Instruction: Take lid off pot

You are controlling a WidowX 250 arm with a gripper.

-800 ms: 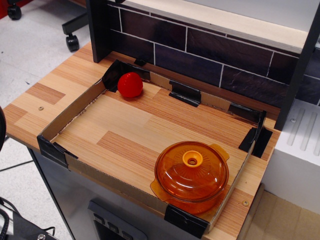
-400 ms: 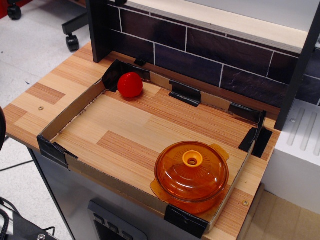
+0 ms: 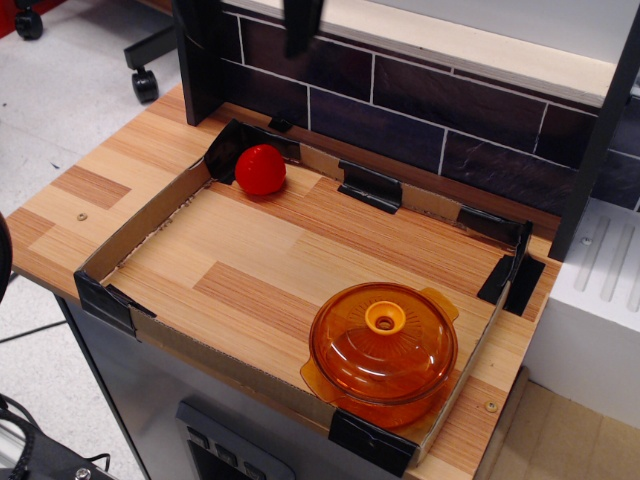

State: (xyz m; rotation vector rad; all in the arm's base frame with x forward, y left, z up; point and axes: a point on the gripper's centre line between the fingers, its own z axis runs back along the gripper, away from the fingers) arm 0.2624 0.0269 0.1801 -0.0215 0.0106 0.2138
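The lid, a translucent orange dome with a yellowish ring knob, sits closed on the orange pot at the front right corner of the walled wooden area. One tab handle shows at the back right of the pot and another at the front left. My gripper is only a dark shape hanging down from the top edge, far behind and left of the pot, in front of the back wall. Its fingers cannot be made out.
A small red ball lies in the back left corner. A low cardboard fence with black taped corners rings the wooden surface. A dark tiled wall with a shelf above stands behind. A white unit stands at the right.
The dark gripper part has come down into view at the top edge. The pot, lid and ball have not moved.
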